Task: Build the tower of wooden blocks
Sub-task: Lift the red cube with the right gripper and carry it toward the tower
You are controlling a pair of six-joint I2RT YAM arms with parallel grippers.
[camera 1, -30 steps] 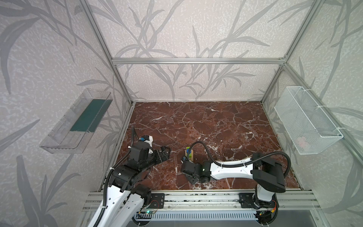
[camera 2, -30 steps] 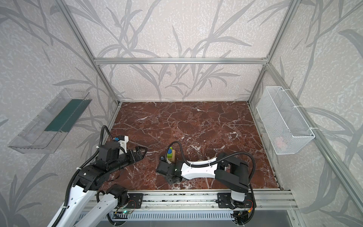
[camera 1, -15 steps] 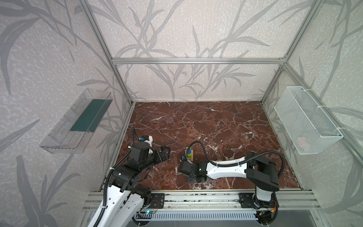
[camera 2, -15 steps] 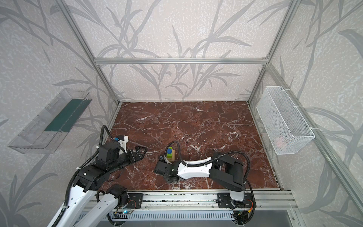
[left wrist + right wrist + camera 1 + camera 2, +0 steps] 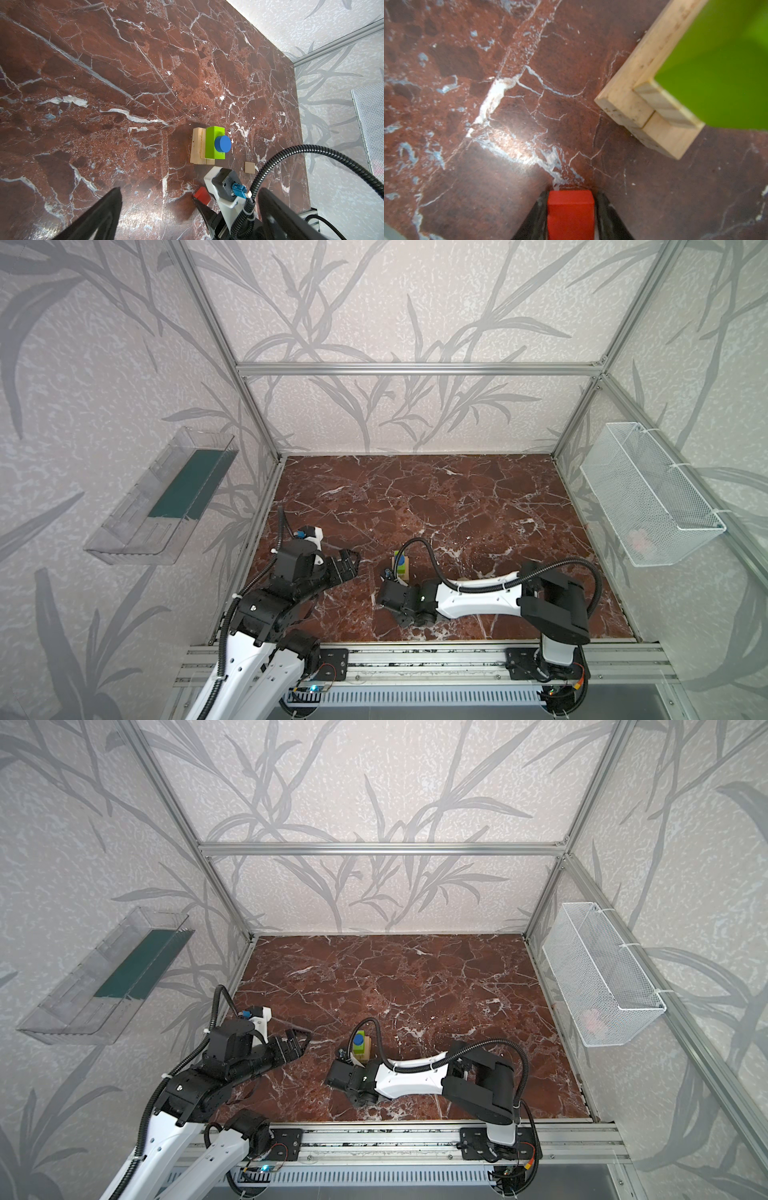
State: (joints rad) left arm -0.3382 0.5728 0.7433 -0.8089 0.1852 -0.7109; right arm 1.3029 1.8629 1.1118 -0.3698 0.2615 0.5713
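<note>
My right gripper (image 5: 571,195) is clamped on both sides of the red cube (image 5: 570,216): the pickup, I judge. The tower (image 5: 401,566) stands near, at one o'clock in a top view, blue piece (image 5: 222,144) topmost. Next: lift clear, place gently. My left gripper (image 5: 348,567) gapes wide, empty.

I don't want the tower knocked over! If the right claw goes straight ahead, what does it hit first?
Probably nothing: ahead of the right claw, closed on the red cube, its wrist view shows only bare marble floor. The tower sits off to one side.
</note>
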